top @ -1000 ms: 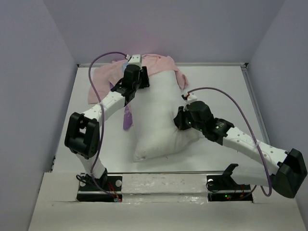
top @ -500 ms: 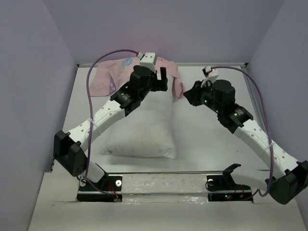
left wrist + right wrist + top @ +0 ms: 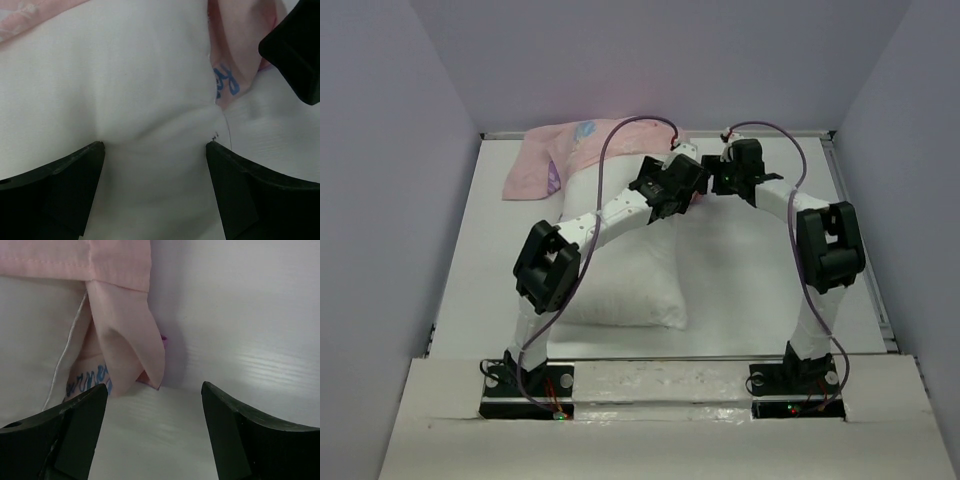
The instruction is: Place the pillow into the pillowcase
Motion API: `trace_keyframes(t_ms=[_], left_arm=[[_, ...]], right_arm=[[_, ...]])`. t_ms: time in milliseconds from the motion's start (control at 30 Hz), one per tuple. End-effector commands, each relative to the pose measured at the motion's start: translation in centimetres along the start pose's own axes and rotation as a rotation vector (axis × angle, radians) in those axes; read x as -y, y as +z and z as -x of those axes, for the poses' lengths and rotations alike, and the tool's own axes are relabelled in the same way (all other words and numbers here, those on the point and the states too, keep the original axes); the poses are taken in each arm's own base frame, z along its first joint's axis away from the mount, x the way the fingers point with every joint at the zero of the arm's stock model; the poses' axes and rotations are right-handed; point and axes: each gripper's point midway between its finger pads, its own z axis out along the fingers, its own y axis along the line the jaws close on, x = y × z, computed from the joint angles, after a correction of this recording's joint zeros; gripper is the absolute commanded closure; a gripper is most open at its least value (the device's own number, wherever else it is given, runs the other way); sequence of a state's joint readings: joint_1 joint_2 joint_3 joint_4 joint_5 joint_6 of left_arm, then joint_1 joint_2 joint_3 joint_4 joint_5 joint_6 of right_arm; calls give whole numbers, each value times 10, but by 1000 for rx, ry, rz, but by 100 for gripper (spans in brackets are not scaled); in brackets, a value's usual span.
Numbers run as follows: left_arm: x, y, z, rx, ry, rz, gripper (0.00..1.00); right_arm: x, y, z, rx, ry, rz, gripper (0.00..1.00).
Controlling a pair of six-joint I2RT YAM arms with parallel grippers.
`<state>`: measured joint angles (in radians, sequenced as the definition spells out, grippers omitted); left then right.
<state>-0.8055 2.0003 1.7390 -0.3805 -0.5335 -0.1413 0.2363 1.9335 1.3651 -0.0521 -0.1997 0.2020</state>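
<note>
The white pillow [image 3: 620, 280] lies flat on the table, its far end under the pink pillowcase [image 3: 535, 165] bunched at the back. My left gripper [image 3: 688, 190] hovers open over the pillow's far right corner; in its wrist view the pillow [image 3: 125, 75] fills the space between the open fingers [image 3: 75, 190], and a pink fold of pillowcase [image 3: 225, 60] with blue lettering shows at upper right. My right gripper [image 3: 710, 182] stands open just right of that corner. Its wrist view shows a hanging pillowcase corner [image 3: 125, 330] beside the pillow [image 3: 35, 340], with bare table between the jaws.
The white table [image 3: 760, 280] is walled by lilac walls at the back [image 3: 770, 134] and on both sides. The two grippers are close together near the back middle. The right gripper's black body [image 3: 295, 55] shows in the left wrist view.
Both grippers have opened and let go. Both arms swung toward the pillow's far right corner. The pillow dropped from a tilted, lifted pose to lying flat, its far end under the pillowcase.
</note>
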Motion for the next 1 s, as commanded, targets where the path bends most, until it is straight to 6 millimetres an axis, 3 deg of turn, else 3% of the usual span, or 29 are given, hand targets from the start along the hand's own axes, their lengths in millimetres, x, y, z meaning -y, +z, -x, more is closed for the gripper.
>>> trace_keyframes(t_ms=[0, 133, 167, 200, 233, 300, 333, 367, 400, 433, 467, 533, 600, 633, 667, 700, 733, 767, 833, 900, 967], left_arm=[[-30, -3, 20, 52, 56, 204, 4], [-32, 10, 22, 78, 83, 273, 2], [-31, 13, 22, 84, 83, 275, 2], [-30, 20, 23, 99, 74, 276, 2], [-30, 24, 26, 107, 64, 276, 3], [-28, 36, 27, 122, 47, 278, 18], [-36, 44, 27, 128, 36, 291, 29], [-37, 52, 31, 146, 10, 286, 42], [-38, 63, 27, 136, 3, 274, 55], [-45, 75, 27, 130, -29, 247, 79], [-47, 82, 29, 147, -81, 237, 100], [-50, 89, 25, 153, -136, 199, 100], [-54, 87, 33, 204, -264, 131, 100], [-55, 83, 37, 227, -308, 112, 100], [-55, 79, 40, 249, -340, 98, 100], [-54, 66, 59, 317, -415, 73, 100], [-51, 67, 51, 309, -437, 57, 100], [-54, 59, 62, 348, -502, 44, 100], [-56, 56, 57, 363, -540, 35, 100], [-62, 49, 64, 399, -588, 27, 100], [-66, 44, 68, 428, -652, 20, 100]], right_arm=[[-25, 11, 65, 155, -92, 97, 17], [-32, 36, 80, 175, -92, 146, 16], [-30, 50, 72, 152, -82, 158, 17], [-41, 51, 84, 170, -80, 209, 20], [-45, 54, 84, 164, -83, 238, 23], [-57, 57, 78, 150, -67, 314, 45], [-66, 57, 75, 148, -64, 344, 61], [-79, 55, 74, 161, -79, 375, 84], [-86, 52, 69, 154, -88, 394, 92], [-98, 46, 62, 145, -107, 407, 100], [-106, 39, 61, 153, -116, 430, 100], [-121, 16, 49, 152, -121, 473, 100], [-145, -12, 56, 210, -144, 524, 100], [-143, -16, 44, 196, -136, 530, 100], [-153, -23, 40, 193, -136, 554, 100], [-168, -30, 31, 180, -140, 589, 100], [-177, -37, 27, 173, -141, 610, 100], [-197, -50, 13, 154, -155, 645, 100], [-217, -72, 7, 169, -179, 672, 100], [-226, -80, -18, 139, -179, 664, 100], [-233, -96, -24, 127, -146, 701, 100]])
